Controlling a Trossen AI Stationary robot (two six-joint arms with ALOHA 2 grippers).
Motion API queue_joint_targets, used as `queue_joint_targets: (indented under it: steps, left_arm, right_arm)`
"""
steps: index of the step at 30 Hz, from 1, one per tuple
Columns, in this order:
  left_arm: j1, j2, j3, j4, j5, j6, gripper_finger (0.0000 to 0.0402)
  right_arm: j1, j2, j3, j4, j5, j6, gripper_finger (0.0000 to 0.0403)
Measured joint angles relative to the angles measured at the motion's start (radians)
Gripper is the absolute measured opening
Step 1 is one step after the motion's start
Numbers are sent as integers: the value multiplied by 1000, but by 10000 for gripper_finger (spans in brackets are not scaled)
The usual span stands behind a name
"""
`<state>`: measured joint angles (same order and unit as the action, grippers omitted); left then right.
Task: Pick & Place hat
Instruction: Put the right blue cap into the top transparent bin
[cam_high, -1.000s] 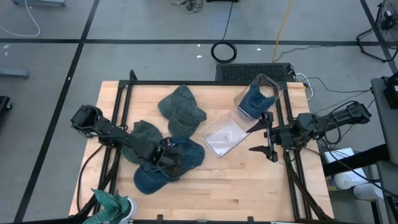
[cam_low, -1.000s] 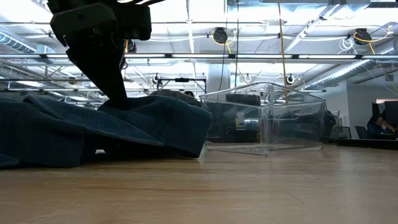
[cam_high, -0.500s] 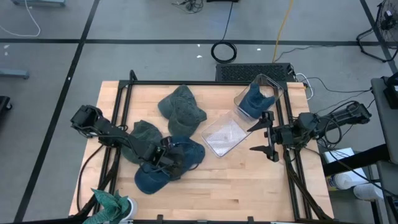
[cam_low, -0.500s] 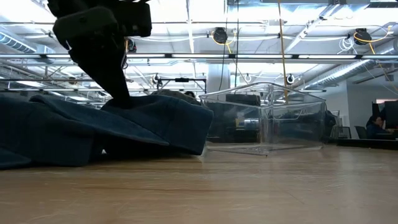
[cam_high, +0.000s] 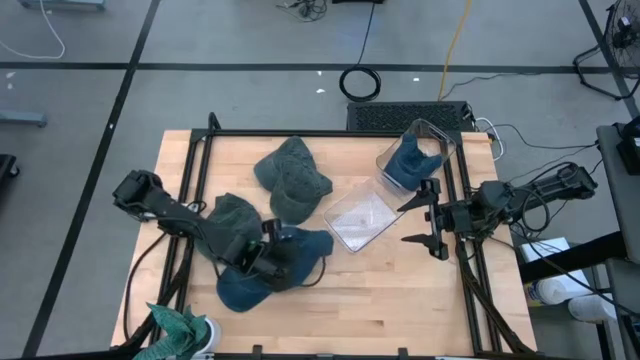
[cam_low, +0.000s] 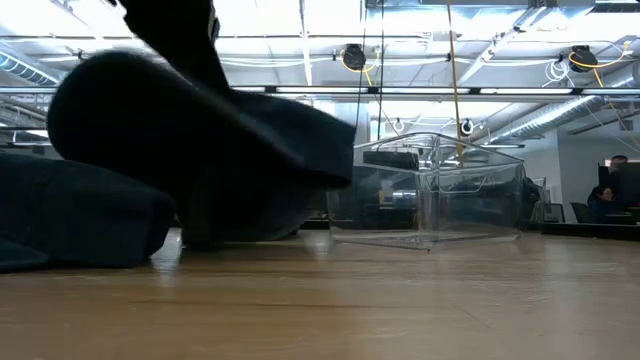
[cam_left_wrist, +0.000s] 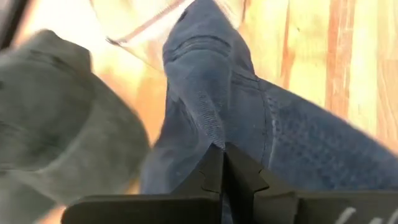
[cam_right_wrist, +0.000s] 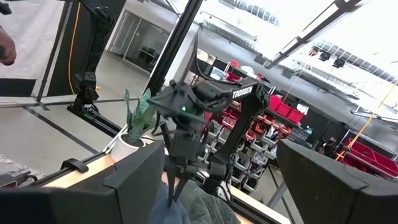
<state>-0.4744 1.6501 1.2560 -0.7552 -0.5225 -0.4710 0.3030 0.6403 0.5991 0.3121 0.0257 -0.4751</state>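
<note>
Only readable text: "TROSSEN" on the left arm (cam_right_wrist: 239, 99) as seen from the right wrist view; nothing legible on hats or box.

Blue hat (cam_high: 270, 268): denim-blue cap, soft crown, stitched seams visible up close (cam_left_wrist: 211, 106). Sits front-left on the table (cam_high: 400, 290), touching the grey-green hat (cam_high: 232, 213) on its left. Crown raised off the wood in the low view (cam_low: 200, 130), brim end apparently on the table, hard to confirm from that angle.

Left gripper (cam_high: 268, 252) over the blue hat's middle, jaws clamped tight on a fold of its fabric; fingers (cam_left_wrist: 222, 177) pinched together with cloth between.

Second grey-green hat (cam_high: 291, 177) farther back, mid-table, apart from the other two. Another blue hat (cam_high: 408, 162) inside the clear box (cam_high: 420, 140) at back right; box standing upright, clear lid (cam_high: 360, 218) flat on the table in front of it.

Right gripper (cam_high: 432, 218) at the right table edge, near the lid, jaws spread wide, holding nothing.

Hidden/poor: low view partly blocked by dark hat fabric; left arm cut off at top there. Left wrist view blurred on the grey-green side. Plant (cam_high: 180, 325) cut by the frame at front-left.
</note>
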Motion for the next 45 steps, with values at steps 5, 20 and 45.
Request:
queue_joint_targets:
  steps: [5,20,45]
  left_arm:
    - [-26,0,65,-90,-87,6,4]
    - [-72,0,145,-89,-239,143,4]
    - [-64,0,229,-13,-872,1260,10]
  right_arm:
    - [0,0,0,10,6,4,297]
    - [-1,107,-2,64,77,0,297]
    - [-558,454,448,-432,-289,830,297]
